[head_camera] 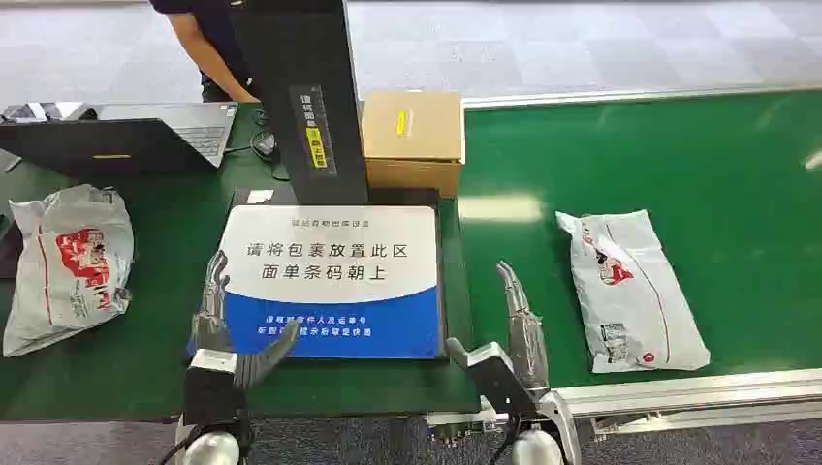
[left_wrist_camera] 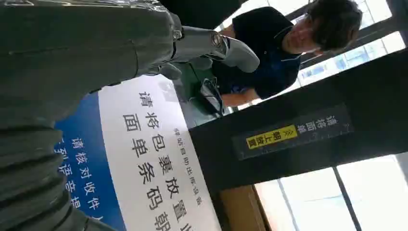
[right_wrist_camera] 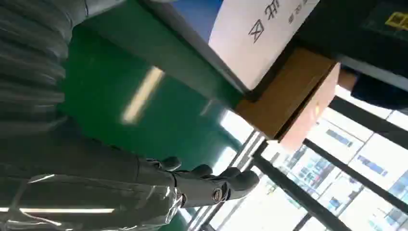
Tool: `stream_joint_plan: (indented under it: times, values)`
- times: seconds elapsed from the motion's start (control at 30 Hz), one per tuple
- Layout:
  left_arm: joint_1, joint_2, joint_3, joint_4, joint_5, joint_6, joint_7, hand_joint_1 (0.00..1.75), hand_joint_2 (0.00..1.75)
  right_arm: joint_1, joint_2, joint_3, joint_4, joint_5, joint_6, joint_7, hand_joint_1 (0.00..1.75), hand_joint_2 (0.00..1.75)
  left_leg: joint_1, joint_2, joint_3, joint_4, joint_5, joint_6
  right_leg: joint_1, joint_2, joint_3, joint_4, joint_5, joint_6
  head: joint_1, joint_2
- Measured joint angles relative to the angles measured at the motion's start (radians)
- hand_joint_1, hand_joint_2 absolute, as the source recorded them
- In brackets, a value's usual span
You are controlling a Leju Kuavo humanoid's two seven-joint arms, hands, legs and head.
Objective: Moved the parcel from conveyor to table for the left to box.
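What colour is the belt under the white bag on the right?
Green. The conveyor belt under the white plastic parcel shows best in the head view.

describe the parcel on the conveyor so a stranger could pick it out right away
Start at the green conveyor belt, right of the blue-and-white placement sign. On it lies a flat grey-white plastic mailer parcel with red print. The other mailer lies on the table's far left, crumpled.
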Motion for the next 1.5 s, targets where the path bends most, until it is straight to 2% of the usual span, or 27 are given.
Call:
stream_joint_plan:
  times: [0.13, 0.3, 0.4, 0.53, 0.67, 1.0, 1.5]
  values:
    - [-0.006, 0.000, -0.003, 0.013, 0.000, -0.003, -0.004, 0.00, 1.75, 0.007, -0.004, -0.039, 0.000, 0.059, -0.054, 0.035, 0.00, 1.75, 0.000, 0.000, 0.000, 0.000, 0.000, 0.000, 0.000, 0.000, 0.000, 0.000, 0.000, 0.000, 0.000, 0.000]
    - [-0.015, 0.000, -0.012, 0.019, -0.010, -0.024, -0.001, 0.00, 1.75, 0.003, -0.010, -0.126, 0.003, 0.225, -0.157, 0.126, 0.00, 1.75, 0.000, 0.000, 0.000, 0.000, 0.000, 0.000, 0.000, 0.000, 0.000, 0.000, 0.000, 0.000, 0.000, 0.000]
    - [-0.024, 0.000, -0.015, 0.023, -0.010, -0.031, 0.000, 0.00, 1.75, 0.002, -0.015, -0.185, 0.010, 0.253, -0.169, 0.157, 0.00, 1.75, -0.001, 0.000, 0.000, 0.000, 0.000, 0.000, -0.001, 0.000, 0.000, 0.000, 0.000, 0.000, 0.000, 0.000]
    - [-0.031, -0.003, -0.015, 0.028, -0.016, -0.044, 0.006, 0.00, 1.75, -0.001, -0.015, -0.273, 0.027, 0.455, -0.216, 0.279, 0.00, 1.75, -0.001, 0.000, 0.000, 0.000, 0.000, 0.000, -0.001, 0.000, 0.000, 0.000, 0.000, 0.000, 0.000, 0.000]
    - [-0.031, -0.005, -0.016, 0.028, -0.024, -0.051, 0.009, 0.00, 1.75, -0.003, -0.014, -0.349, 0.040, 0.548, -0.206, 0.327, 0.00, 1.75, -0.001, 0.000, 0.000, 0.000, -0.001, 0.001, -0.001, 0.000, 0.000, 0.000, 0.000, 0.000, 0.000, 0.000]
    - [-0.010, -0.005, -0.016, 0.026, -0.031, -0.048, 0.011, 0.00, 1.75, -0.019, -0.002, -0.411, 0.069, 0.621, -0.167, 0.391, 0.00, 1.75, -0.001, 0.000, 0.000, 0.000, -0.001, 0.001, -0.001, 0.000, 0.000, 0.000, 0.000, 0.001, 0.000, 0.000]
    - [-0.002, -0.007, -0.016, 0.025, -0.035, -0.051, 0.014, 0.00, 1.75, -0.035, 0.002, -0.439, 0.102, 0.642, -0.162, 0.415, 0.00, 1.75, -0.001, 0.000, 0.000, 0.000, -0.001, 0.001, -0.001, 0.000, 0.000, 0.000, -0.001, 0.001, 0.000, 0.000]
